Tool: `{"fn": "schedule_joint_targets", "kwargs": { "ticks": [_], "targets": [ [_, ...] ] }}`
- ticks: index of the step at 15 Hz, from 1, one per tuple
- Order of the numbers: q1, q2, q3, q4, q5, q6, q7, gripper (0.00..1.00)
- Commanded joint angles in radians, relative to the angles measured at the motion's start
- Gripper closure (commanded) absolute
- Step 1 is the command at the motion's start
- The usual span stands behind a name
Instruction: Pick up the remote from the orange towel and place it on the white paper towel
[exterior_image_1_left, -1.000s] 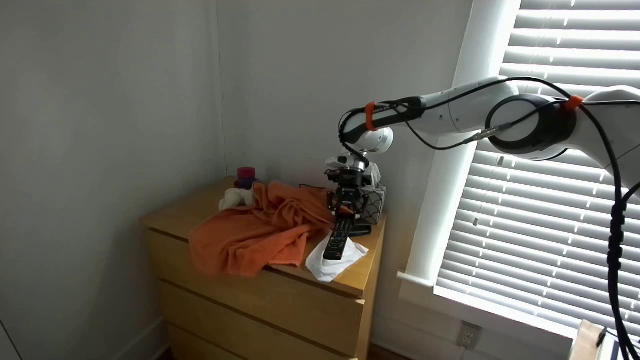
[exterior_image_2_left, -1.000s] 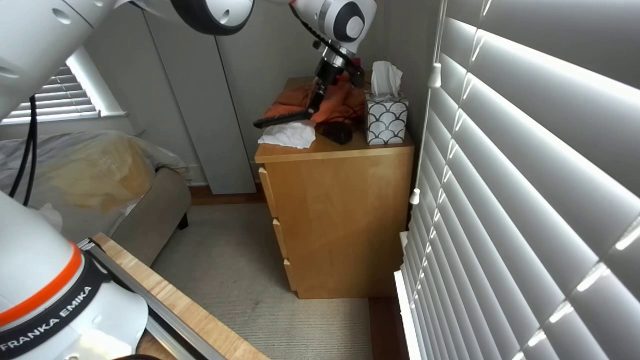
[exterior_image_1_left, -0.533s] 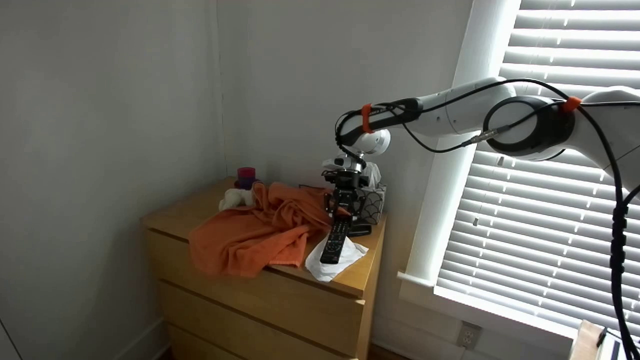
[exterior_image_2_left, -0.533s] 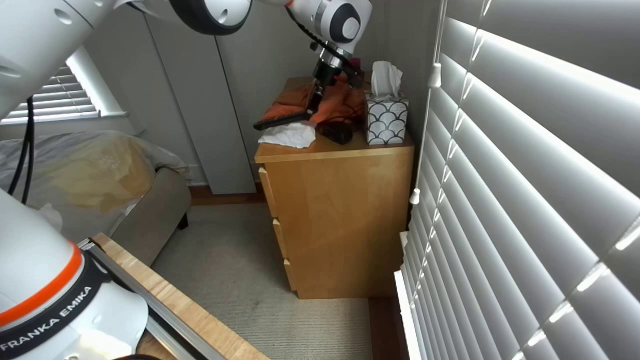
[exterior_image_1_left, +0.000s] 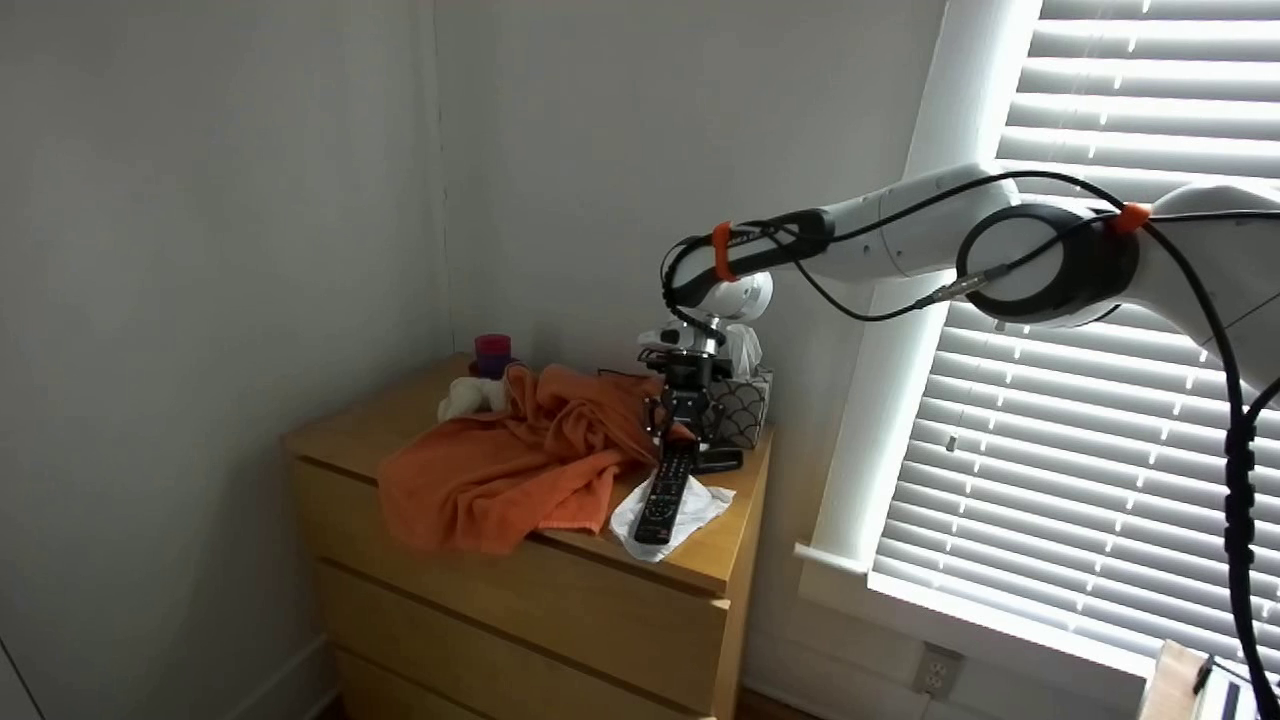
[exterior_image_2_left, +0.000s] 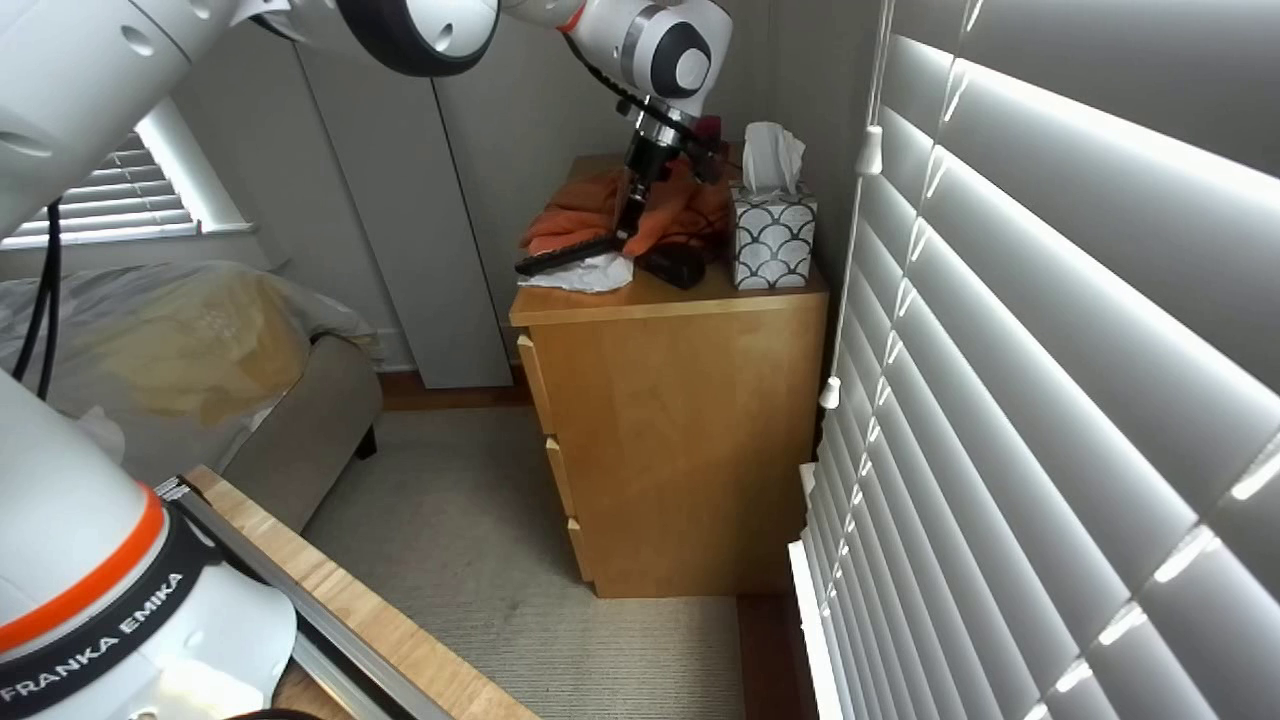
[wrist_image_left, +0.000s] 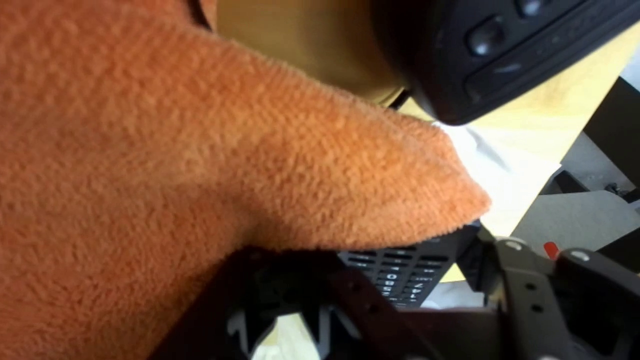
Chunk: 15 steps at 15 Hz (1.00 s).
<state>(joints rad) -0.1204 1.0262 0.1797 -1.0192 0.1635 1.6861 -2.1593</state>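
The long black remote (exterior_image_1_left: 664, 497) lies over the white paper towel (exterior_image_1_left: 708, 505) on the dresser's front corner. My gripper (exterior_image_1_left: 680, 440) is shut on the remote's rear end. In the other view angle, the remote (exterior_image_2_left: 565, 256) tilts slightly, its free end low over the paper towel (exterior_image_2_left: 603, 273); I cannot tell whether it touches. The orange towel (exterior_image_1_left: 500, 485) lies rumpled beside it. In the wrist view, an orange towel fold (wrist_image_left: 225, 150) covers part of the remote (wrist_image_left: 402, 272) at my gripper (wrist_image_left: 400, 260). I cannot tell whether the fold is pinched.
A black device (exterior_image_1_left: 720, 460) lies beside the remote, near a patterned tissue box (exterior_image_2_left: 775, 240). A pink and purple cup (exterior_image_1_left: 492, 355) and a white soft object (exterior_image_1_left: 470, 398) stand behind the towel. The dresser edge (exterior_image_1_left: 650, 570) is just in front of the paper towel.
My gripper has moved down and slightly left in an exterior view, carrying the remote with it. The remote's free end has come lower over the paper towel. The grip looks unchanged.
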Motion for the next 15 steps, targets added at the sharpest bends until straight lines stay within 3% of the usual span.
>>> {"fn": "schedule_joint_targets", "kwargs": {
  "ticks": [1,3,8,15],
  "targets": [
    [0.021,0.017,-0.021,0.026,-0.016,0.012,0.019,0.12],
    [0.023,0.013,-0.024,0.027,-0.019,0.014,0.025,0.01],
    [0.042,-0.036,-0.041,0.03,-0.038,0.057,0.078,0.0],
    [0.149,-0.101,-0.064,-0.006,-0.165,0.05,0.196,0.0]
  ]
}}
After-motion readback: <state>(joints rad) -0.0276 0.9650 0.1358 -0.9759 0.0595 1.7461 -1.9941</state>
